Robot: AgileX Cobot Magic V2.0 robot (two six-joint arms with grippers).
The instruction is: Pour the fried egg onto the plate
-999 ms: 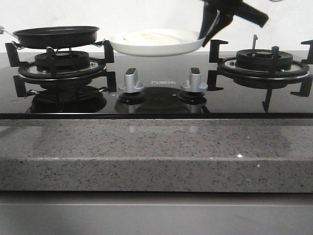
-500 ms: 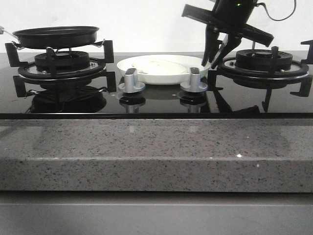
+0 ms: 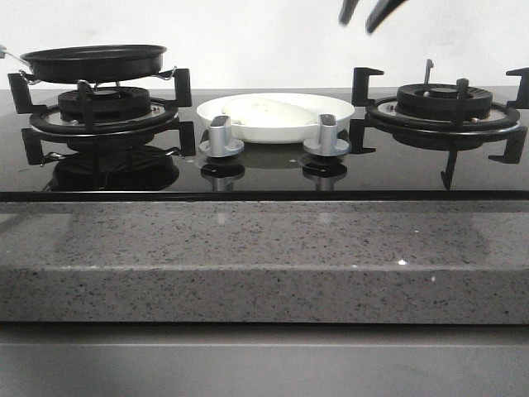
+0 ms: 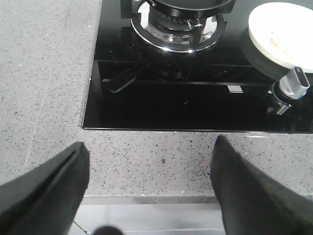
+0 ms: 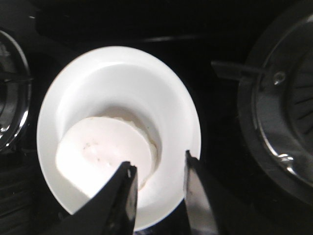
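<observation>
The white plate rests on the black glass hob between the two burners, behind the knobs. The fried egg lies flat in it, pale cream, toward the plate's left side; no yolk patch shows. In the right wrist view the plate and egg lie straight below. My right gripper is open and empty, high above the plate's right rim; its jaws stand apart. My left gripper is open and empty over the stone counter's front edge. The plate also shows there.
The black frying pan sits on the left burner. The right burner stands bare with raised pan supports. Two silver knobs stand just in front of the plate. A grey speckled counter runs along the front.
My right gripper held the plate with the egg in the air, lowered it onto the hob, let go and rose to the top of the view. The pan has not moved.
</observation>
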